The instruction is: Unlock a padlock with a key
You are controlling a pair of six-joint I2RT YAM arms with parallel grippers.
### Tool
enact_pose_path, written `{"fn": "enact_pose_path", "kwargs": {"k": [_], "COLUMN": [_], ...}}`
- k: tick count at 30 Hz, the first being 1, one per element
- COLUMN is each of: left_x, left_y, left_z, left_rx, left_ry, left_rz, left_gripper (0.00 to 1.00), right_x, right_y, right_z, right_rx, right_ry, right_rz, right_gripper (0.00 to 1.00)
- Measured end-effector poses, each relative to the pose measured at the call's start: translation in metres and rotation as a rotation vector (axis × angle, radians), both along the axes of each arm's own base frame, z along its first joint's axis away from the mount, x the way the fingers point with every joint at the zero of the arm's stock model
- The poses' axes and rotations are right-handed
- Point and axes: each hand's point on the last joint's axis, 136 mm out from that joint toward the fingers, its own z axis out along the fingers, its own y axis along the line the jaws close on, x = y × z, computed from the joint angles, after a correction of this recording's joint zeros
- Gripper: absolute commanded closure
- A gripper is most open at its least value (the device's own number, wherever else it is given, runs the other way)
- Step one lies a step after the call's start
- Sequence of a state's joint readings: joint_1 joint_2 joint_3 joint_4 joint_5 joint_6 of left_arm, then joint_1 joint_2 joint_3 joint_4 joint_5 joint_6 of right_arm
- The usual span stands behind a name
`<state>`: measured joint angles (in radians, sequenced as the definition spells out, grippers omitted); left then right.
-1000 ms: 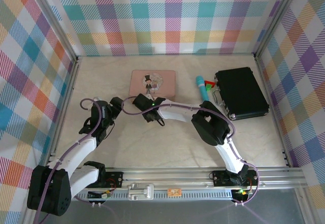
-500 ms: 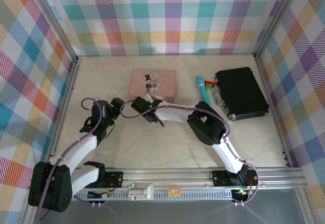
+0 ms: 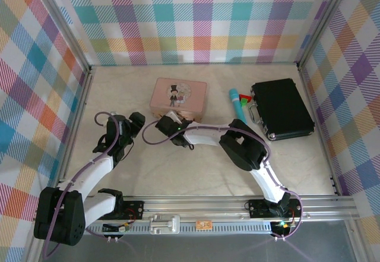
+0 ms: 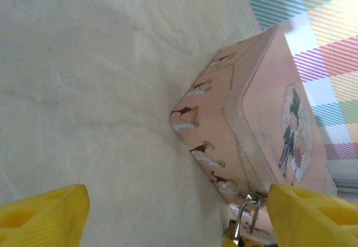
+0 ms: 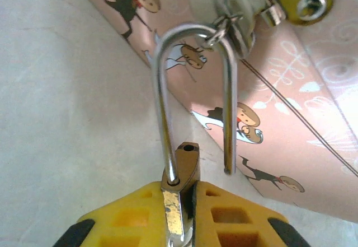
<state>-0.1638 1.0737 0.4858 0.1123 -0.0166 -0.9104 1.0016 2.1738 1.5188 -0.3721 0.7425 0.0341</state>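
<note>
One padlock [image 5: 187,163], one pink tin [image 3: 179,95], one teal tube [image 3: 237,103], one black case [image 3: 282,109]; keys [image 5: 212,1] on shackle, count unclear.

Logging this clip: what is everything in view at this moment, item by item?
padlock: 1, brass with silver shackle, one shackle leg free of the body, hooked at the pink tin's near edge
silvery ring pieces: a few, silver, at the shackle's top; cannot tell whether they include the key
pink tin: 1, pink with figures, centre-back of the table
marker-like tube: 1, teal, right of the tin
small item: 1, red and green, beside the tube; too small to identify
case: 1, black, far right
table: 1, cream
walls: 3, pastel check, around the table
left tool: 1, yellow fingers, open, by the tin's near-left corner
right tool: 1, yellow fingers, shut on the padlock
</note>
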Motion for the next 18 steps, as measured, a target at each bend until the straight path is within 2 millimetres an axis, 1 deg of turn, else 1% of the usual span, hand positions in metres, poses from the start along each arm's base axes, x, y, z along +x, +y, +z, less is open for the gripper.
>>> {"fn": "enact_pose_path", "kwargs": {"k": [3, 7, 9, 11, 15, 18], "left_x": [0.009, 0.021, 0.026, 0.027, 0.019, 0.016], "left_y": [0.000, -0.011, -0.020, -0.032, -0.054, -0.079], "left_z": [0.012, 0.017, 0.016, 0.016, 0.013, 0.009], "left_rx": [0.019, 0.019, -0.006, -0.035, -0.058, -0.066], "left_ry": [-0.037, -0.076, -0.092, -0.119, -0.144, -0.150], "left_rz": [-0.013, -0.076, -0.123, -0.172, -0.244, -0.310], "left_gripper": [0.18, 0.28, 0.31, 0.31, 0.30, 0.31], "right_x": [-0.006, -0.010, -0.008, -0.005, -0.005, -0.009], "right_y": [0.002, 0.006, 0.006, 0.004, 0.003, 0.008], "right_z": [0.005, 0.013, 0.018, 0.021, 0.025, 0.029], "right_rx": [0.064, 0.178, 0.264, 0.364, 0.509, 0.577], "right_ry": [0.068, 0.199, 0.271, 0.353, 0.473, 0.533], "right_rz": [0.081, 0.185, 0.217, 0.241, 0.270, 0.290], "right_gripper": [0.99, 1.00, 1.00, 1.00, 1.00, 1.00]}}
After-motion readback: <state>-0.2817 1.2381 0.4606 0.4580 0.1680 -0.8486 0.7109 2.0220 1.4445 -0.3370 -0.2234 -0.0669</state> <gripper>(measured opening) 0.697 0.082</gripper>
